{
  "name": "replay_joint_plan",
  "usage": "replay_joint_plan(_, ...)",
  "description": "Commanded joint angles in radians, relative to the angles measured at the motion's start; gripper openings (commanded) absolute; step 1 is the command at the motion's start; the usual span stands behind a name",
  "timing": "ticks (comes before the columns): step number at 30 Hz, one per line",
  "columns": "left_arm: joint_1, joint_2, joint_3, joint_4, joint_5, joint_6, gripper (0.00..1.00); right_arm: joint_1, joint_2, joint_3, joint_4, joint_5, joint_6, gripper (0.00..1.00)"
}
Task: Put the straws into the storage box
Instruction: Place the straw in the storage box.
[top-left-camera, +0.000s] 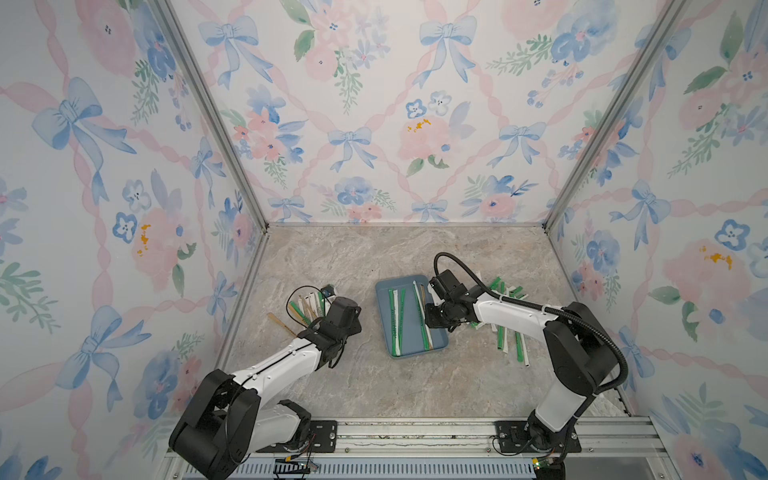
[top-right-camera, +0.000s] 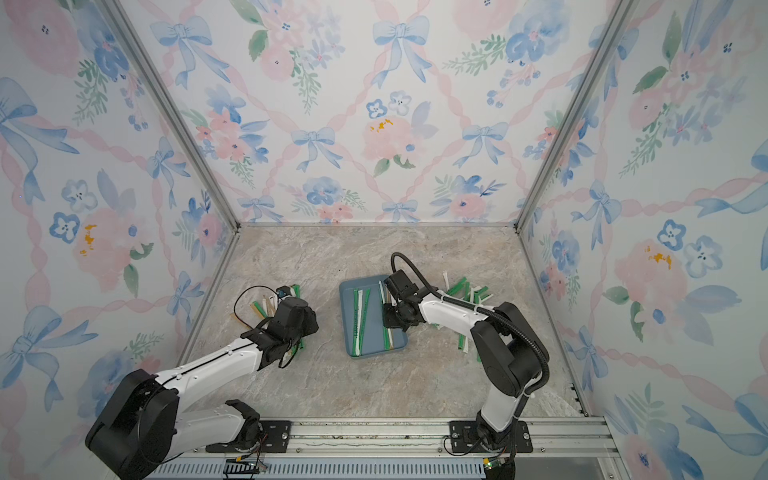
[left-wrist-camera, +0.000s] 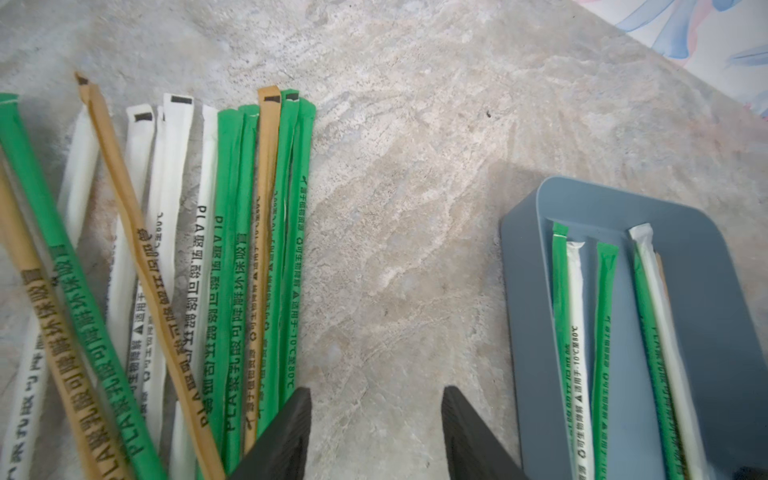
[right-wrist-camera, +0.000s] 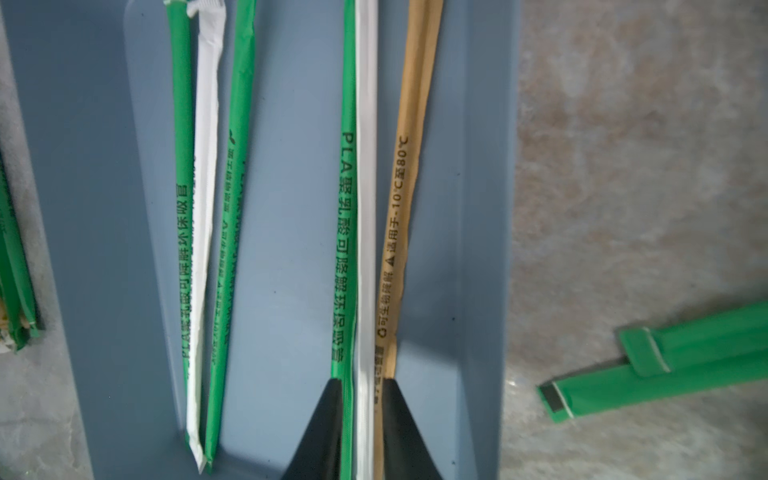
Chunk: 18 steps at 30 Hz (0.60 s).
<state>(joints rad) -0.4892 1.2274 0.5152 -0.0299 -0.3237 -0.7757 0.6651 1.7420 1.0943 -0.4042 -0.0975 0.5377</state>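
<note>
Floral wallpaper with blue bows closes in a marbled table (top-left-camera: 415, 257). Near its middle lies the box (top-left-camera: 382, 303), its long side running near to far, with six straws (top-left-camera: 398, 320) inside. Green, white and green lie towards its left, then a green straw (right-wrist-camera: 348, 208), a white straw (right-wrist-camera: 365, 208) and a tan straw (right-wrist-camera: 409, 166) towards its right. The right gripper (right-wrist-camera: 361, 380) is down in the box over that right trio, its jaws a narrow gap apart. The white straw lies flat between them, and the green straw and tan straw each pass under a finger. More straws lie loose on the table. A left pile (left-wrist-camera: 232, 249) of green, white and tan sits left of the box, and a right pile (top-left-camera: 503, 289), mostly green, lies right of it under the right arm. The left gripper (left-wrist-camera: 376, 390) hangs just right of the left pile, jaws wide and empty over bare table.
</note>
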Motion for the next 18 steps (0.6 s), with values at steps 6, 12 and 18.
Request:
replay_joint_plan(6, 0.046, 0.012, -0.002, -0.028, -0.002, 0.044, 0.50, 0.016, -0.042, 0.006, -0.027, 0.063, -0.012, 0.26)
replay_joint_plan(12, 0.076, 0.033, 0.006, -0.030, 0.014, 0.057, 0.39, 0.014, -0.073, -0.010, -0.025, 0.081, -0.024, 0.27)
replay_joint_plan(18, 0.093, 0.068, 0.009, -0.032, 0.011, 0.057, 0.37, 0.013, -0.076, -0.013, -0.031, 0.088, -0.028, 0.27)
